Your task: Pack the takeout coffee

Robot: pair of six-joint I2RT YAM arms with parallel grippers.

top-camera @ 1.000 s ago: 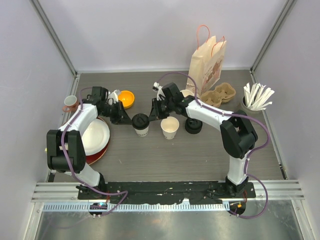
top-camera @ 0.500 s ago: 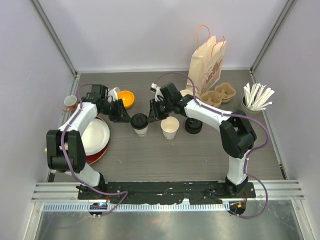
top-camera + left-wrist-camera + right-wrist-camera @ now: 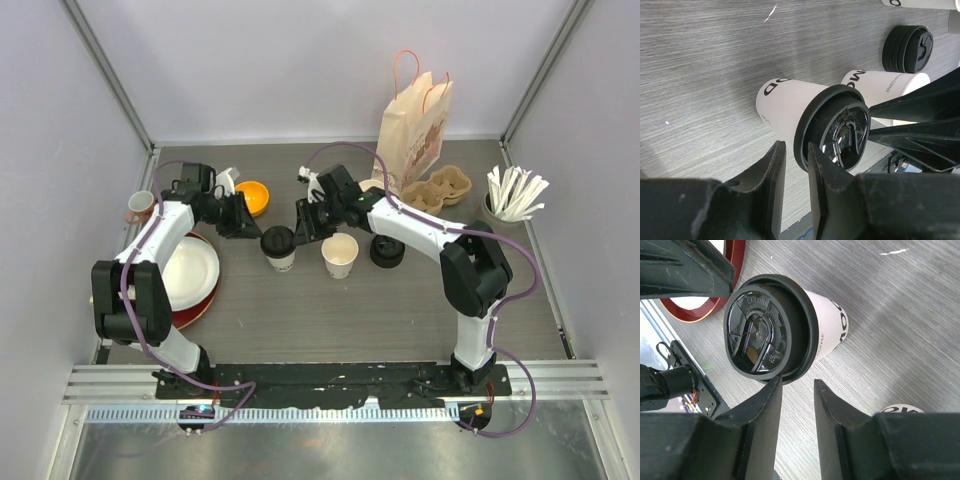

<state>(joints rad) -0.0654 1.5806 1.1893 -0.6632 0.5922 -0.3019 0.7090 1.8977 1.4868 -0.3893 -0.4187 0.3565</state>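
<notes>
**While both grippers flank the lidded cup, clear them without tipping it**

Because the lidded cup [image 3: 281,254] stands upright near the middle of the table [image 3: 330,315], right between your two arms, any careless sideways drag will land on it. Your left gripper [image 3: 795,150] has its jaws a little apart with nothing between them, and its tips sit at the rim of the black lid [image 3: 840,132]. Whether they touch that rim, you cannot tell from here. Your right gripper [image 3: 796,385] is also parted and empty, with one fingertip just beside the lid's rim on the opposite side.

The step in hand looks like leaving this cup capped and getting clear of it. Draw each wrist back along its own finger line, away from the cup, before you lift — a finger rising under the lip could pop the lid or rock the cup. Move one arm at a time, so that if the cup shifts you know which arm caused it.

Look at the seat of the lid before you go. In the right wrist view the rim lies even where it shows, but its underside is hidden.

The unlidded cup [image 3: 340,256] stands just beside the first, and the stack of spare lids [image 3: 387,250] is near it. Both are in easy reach of your right arm.
</notes>
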